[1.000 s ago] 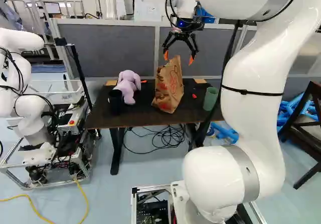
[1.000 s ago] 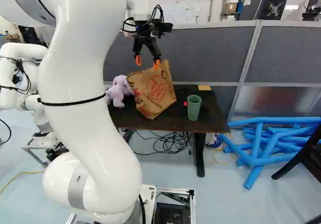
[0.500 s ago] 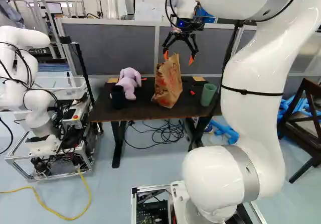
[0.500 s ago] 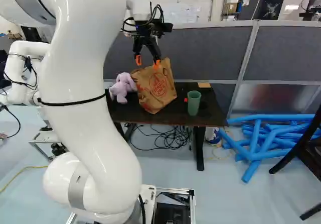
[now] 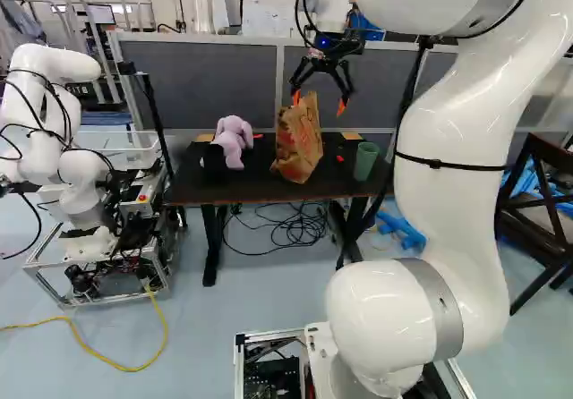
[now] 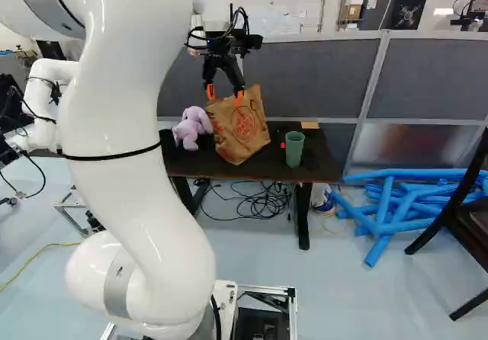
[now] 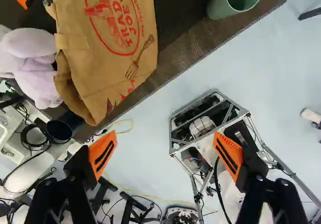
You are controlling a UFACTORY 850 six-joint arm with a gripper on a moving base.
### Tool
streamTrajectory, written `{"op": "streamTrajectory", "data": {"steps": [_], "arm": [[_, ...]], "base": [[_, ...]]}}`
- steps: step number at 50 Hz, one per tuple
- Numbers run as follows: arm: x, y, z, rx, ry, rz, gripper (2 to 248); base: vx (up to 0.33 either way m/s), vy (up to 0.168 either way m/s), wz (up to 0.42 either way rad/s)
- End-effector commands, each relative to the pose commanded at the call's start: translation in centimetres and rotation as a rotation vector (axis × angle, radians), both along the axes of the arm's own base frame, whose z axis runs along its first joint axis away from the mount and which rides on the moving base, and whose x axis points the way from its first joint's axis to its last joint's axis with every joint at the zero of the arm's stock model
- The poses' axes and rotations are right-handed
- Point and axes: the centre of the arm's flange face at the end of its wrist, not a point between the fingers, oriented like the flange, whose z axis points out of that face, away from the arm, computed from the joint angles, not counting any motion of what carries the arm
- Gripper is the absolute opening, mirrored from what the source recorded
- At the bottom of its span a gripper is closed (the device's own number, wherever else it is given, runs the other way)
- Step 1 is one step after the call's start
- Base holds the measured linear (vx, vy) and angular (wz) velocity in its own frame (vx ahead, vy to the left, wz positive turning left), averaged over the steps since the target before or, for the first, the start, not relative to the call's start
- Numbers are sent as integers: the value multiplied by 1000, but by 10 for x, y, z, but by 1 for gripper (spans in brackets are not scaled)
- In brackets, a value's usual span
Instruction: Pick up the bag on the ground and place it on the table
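Gripper (image 5: 320,102) has its 2 orange-padded fingers wide apart. Brown bag (image 5: 298,144) stands on the table (image 5: 260,188), between the purple plush toy (image 5: 235,143) and the green cup (image 6: 294,151); wrist view puts it ahead of the fingers, outside the gap. Black cup (image 5: 215,166) sits just beside the toy

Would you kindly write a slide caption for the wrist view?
Open hand, with brown paper bag, green cup and lilac plush toy on table ahead.
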Motion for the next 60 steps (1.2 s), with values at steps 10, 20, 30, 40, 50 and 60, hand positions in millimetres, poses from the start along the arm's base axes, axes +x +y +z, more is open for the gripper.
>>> {"op": "streamTrajectory", "data": {"steps": [10,20,30,40,50,60], "arm": [[0,0,0,0,0,0,247],[0,0,0,0,0,0,247],[0,0,0,0,0,0,247],[0,0,0,0,0,0,247],[0,0,0,0,0,0,247],[0,0,0,0,0,0,247]], "base": [[-123,2,9],[-124,0,8],[-121,1,10],[-82,-1,6],[0,0,0],[0,0,0]]}}
